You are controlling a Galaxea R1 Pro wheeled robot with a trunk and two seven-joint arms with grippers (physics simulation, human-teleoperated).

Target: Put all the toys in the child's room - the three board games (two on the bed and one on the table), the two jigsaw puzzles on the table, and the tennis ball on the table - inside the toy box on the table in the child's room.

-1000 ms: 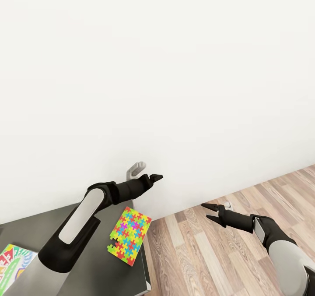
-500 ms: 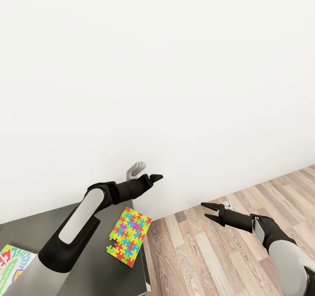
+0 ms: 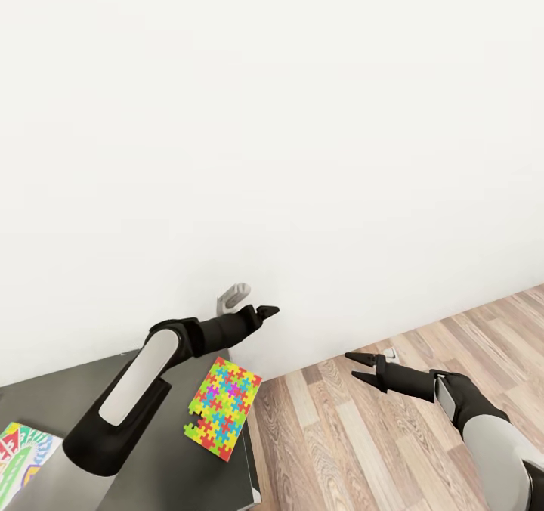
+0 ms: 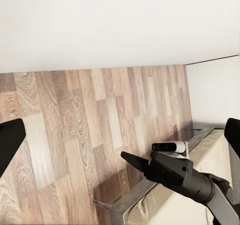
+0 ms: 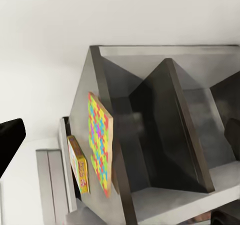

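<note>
One jigsaw puzzle point(image 3: 223, 407), a bright multicoloured sheet, lies flat near the right edge of the table's dark-grey top point(image 3: 170, 450). A colourful board game point(image 3: 19, 454) pokes in at the lower left of the head view. My left gripper point(image 3: 268, 311) hangs open above and beyond the puzzle, close to the white wall, holding nothing. My right gripper point(image 3: 352, 366) is open over the wood floor, right of the table. The right wrist view looks at the table from the side, with the puzzle point(image 5: 98, 140) and the board game point(image 5: 79, 166) on its top.
A white wall point(image 3: 272, 118) rises straight ahead. Wood floor point(image 3: 363, 450) stretches to the right of the table. Dark partitions point(image 5: 175, 130) divide the space under the table top.
My right gripper has edged slightly to the left and my left gripper has sunk a little. The puzzle has not moved.
</note>
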